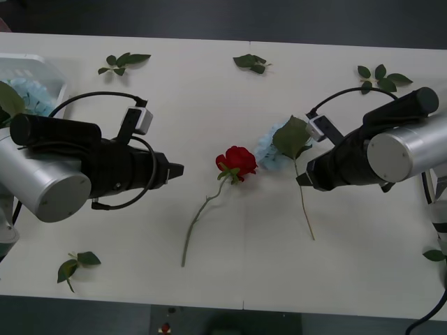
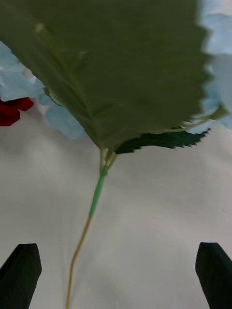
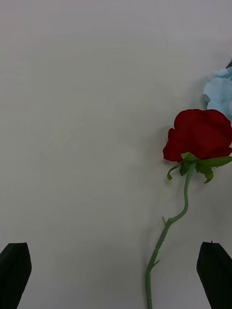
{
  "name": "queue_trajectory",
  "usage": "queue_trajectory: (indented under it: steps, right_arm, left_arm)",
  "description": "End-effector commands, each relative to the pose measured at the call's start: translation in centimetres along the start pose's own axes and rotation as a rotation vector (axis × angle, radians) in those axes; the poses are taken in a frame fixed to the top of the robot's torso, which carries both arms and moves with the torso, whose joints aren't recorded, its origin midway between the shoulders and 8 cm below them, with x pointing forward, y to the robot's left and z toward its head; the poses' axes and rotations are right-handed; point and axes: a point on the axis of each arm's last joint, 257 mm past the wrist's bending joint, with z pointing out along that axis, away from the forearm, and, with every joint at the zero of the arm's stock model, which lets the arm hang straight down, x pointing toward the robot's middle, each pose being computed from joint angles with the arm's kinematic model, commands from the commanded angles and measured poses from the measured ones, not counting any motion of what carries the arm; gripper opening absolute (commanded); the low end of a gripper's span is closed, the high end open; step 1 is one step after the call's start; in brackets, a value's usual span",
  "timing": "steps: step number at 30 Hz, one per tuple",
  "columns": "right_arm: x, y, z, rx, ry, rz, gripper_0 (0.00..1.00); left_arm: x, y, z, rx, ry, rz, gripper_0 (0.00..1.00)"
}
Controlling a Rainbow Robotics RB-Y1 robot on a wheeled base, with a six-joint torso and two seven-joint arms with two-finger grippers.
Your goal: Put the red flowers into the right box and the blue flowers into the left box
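Note:
One red flower (image 1: 239, 161) lies mid-table, its stem (image 1: 199, 223) running toward the front edge. A blue flower (image 1: 267, 151) lies touching its right side, under a big green leaf (image 1: 290, 136). My left gripper (image 1: 174, 169) hovers open just left of the rose, which shows ahead in its wrist view (image 3: 200, 133), right of centre between the fingers. My right gripper (image 1: 302, 179) hangs open over the blue flower's stem (image 2: 94, 203), with its leaf (image 2: 111, 63) close ahead. The left box (image 1: 42, 70) at the back left holds blue flowers (image 1: 31, 94). A white rim at the right edge (image 1: 438, 209) may be the right box.
Loose green leaf sprigs lie at the back left (image 1: 122, 63), back centre (image 1: 251, 63), back right (image 1: 380, 75), front left (image 1: 73, 266) and at the right edge (image 1: 434, 255). The table's front edge (image 1: 237, 303) runs close below the stems.

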Motion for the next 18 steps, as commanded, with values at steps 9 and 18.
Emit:
queue_trajectory:
  steps: [9,18]
  right_arm:
    - [-0.4,2.5,3.8,-0.003,-0.028,0.009,0.93]
    - [0.1,2.7,5.6,0.01,-0.026,0.009,0.93]
  left_arm:
    - [1.1,-3.9,3.7,-0.076,-0.037,0.125,1.0]
    - [1.7,-5.3,7.8,-0.083,-0.046,0.127,1.0]
